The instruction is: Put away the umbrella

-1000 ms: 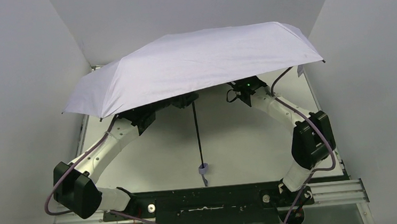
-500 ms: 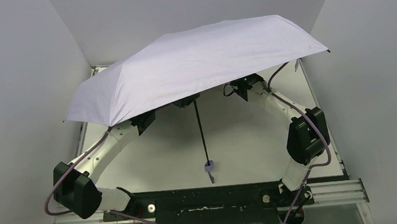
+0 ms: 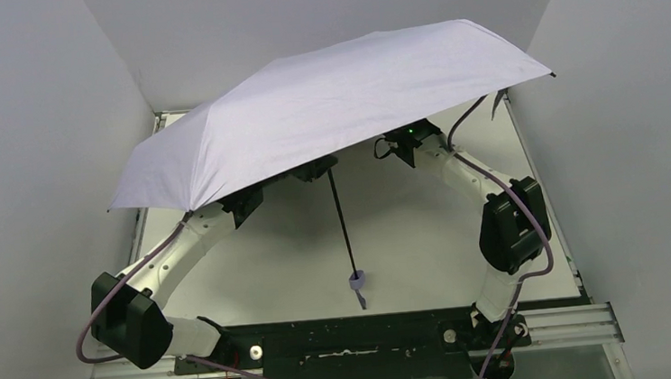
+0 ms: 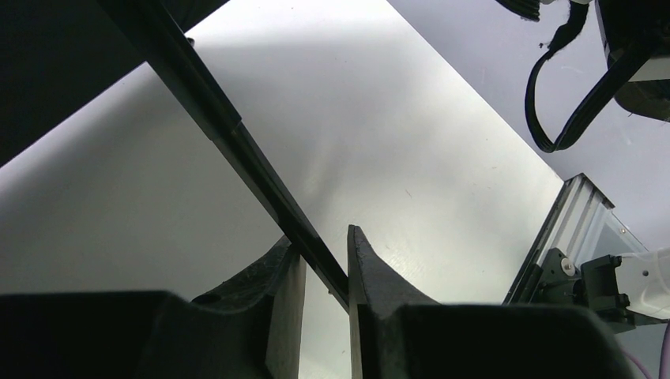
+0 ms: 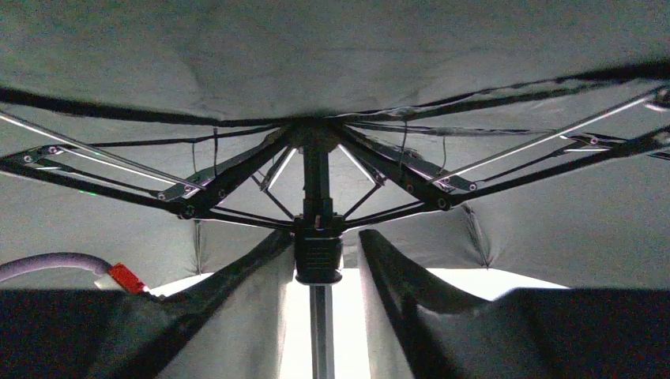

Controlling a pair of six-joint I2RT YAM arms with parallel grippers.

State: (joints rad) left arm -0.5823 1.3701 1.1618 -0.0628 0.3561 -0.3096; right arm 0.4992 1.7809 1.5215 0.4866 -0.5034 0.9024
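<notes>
The umbrella [image 3: 325, 100] is open, its pale lavender canopy spread above the table and tilted up to the right. Its black shaft [image 3: 342, 225] slants down to the lavender knob handle [image 3: 356, 281]. My left gripper [image 4: 320, 241] is shut on the shaft [image 4: 237, 142] just under the canopy, where the top view shows only its dark body [image 3: 312, 169]. My right gripper [image 5: 325, 237] reaches under the canopy among the ribs [image 5: 118, 158]. Its fingers straddle the black runner [image 5: 318, 257]: the left finger is against it and a gap shows at the right finger.
White walls stand close on both sides and behind the white table [image 3: 409, 256]. The canopy's edge nearly reaches the left wall [image 3: 41, 176] and the right wall [image 3: 635, 130]. A small strap [image 3: 498, 104] dangles at the canopy's right edge. An aluminium rail [image 3: 559, 321] runs along the front.
The canopy's right side has risen and the handle has swung a little to the right. The right arm has drawn in and its fingers have narrowed around the runner.
</notes>
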